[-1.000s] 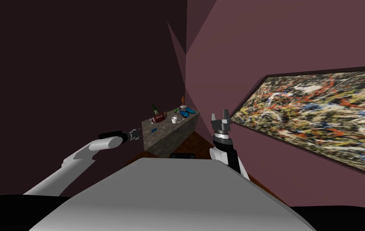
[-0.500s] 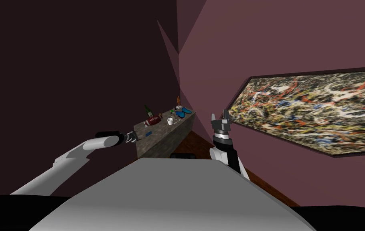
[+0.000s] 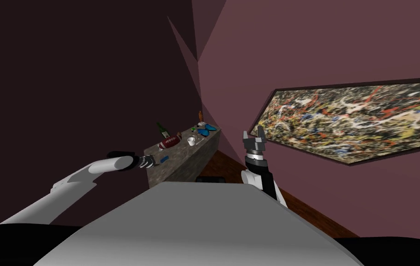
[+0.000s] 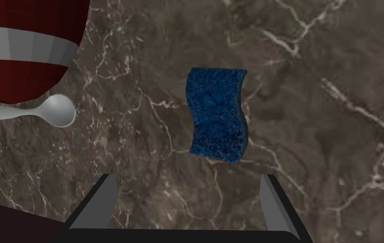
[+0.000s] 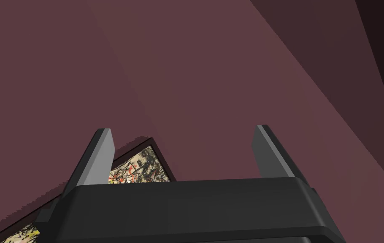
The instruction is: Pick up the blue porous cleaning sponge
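**Left gripper poised over the sponge, final approach to make**

The left gripper point(image 4: 187, 179) hangs above the bench point(image 4: 334, 126) with its fingers spread wide and nothing between them. Just ahead of the fingertips the blue sponge point(image 4: 217, 114) lies flat on the dark veined top, near the bench's near end. It is wavy-edged, its long axis runs away from the gripper, and it is clear of both fingers.

My read is that the step in hand is the last bit of approach. I would carry the hand forward until the sponge's middle sits between the fingers. Then I would drop straight down and close across the narrow width. It looks soft, so I expect it to give. I would grip low on its sides and stop short of scraping the top.

Beyond the sponge and off to one side, a white spoon point(image 4: 39, 114) lies just beside a dark red football point(image 4: 22, 46). Both are well apart from the sponge. Farther along stand a white cup point(image 3: 191, 141) and a green bottle point(image 3: 163, 130).

The right gripper point(image 3: 254, 135) is held upright beside me, fingers wide and empty.
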Controlling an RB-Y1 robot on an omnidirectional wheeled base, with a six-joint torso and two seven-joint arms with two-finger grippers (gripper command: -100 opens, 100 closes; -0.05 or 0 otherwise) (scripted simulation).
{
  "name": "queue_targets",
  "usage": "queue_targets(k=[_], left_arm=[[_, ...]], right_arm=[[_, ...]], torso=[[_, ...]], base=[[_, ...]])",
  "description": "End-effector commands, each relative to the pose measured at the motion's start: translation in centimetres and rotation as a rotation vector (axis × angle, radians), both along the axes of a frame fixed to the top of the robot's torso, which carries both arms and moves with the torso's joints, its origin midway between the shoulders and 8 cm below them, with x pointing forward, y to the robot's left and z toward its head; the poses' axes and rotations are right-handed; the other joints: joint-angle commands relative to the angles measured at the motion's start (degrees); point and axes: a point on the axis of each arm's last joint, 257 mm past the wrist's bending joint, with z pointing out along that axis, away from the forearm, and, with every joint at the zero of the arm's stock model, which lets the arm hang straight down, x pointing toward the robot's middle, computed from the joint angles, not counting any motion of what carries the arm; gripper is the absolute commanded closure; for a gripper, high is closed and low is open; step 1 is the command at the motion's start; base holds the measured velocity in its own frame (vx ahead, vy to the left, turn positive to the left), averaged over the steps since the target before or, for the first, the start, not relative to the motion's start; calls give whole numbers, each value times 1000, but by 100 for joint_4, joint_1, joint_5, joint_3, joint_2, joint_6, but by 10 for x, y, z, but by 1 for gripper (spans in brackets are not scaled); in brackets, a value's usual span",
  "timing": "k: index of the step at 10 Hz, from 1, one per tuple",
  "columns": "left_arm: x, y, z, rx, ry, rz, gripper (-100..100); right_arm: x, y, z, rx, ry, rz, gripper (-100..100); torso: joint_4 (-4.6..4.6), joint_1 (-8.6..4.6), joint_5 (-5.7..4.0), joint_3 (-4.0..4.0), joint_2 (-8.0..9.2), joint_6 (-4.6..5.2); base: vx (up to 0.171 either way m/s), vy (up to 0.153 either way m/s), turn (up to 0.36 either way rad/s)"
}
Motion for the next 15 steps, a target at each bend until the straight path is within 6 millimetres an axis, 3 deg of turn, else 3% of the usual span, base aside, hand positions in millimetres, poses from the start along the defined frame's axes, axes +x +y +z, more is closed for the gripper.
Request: queue_targets(k=[1,12,14,15], left_arm=[[-15,3,-3,-31,52,53,-100],[-98,11,-18,-145,332,277,-100],[-99,10,-19,-147,338,281,-100],[-100,10,-19,-148,342,285,0]], right_arm=[[0,0,0,0,0,0,0],[0,0,0,0,0,0,0],[0,0,0,0,0,0,0],[0,0,0,0,0,0,0]], torso=[[0,0,0,0,0,0],[0,1,0,0,0,1],[0,0,0,1,2,-1],[2,0,0,4,8,-4]], base=[[40,-4,-222],[33,1,-137],[18,4,-65],[0,0,0]])
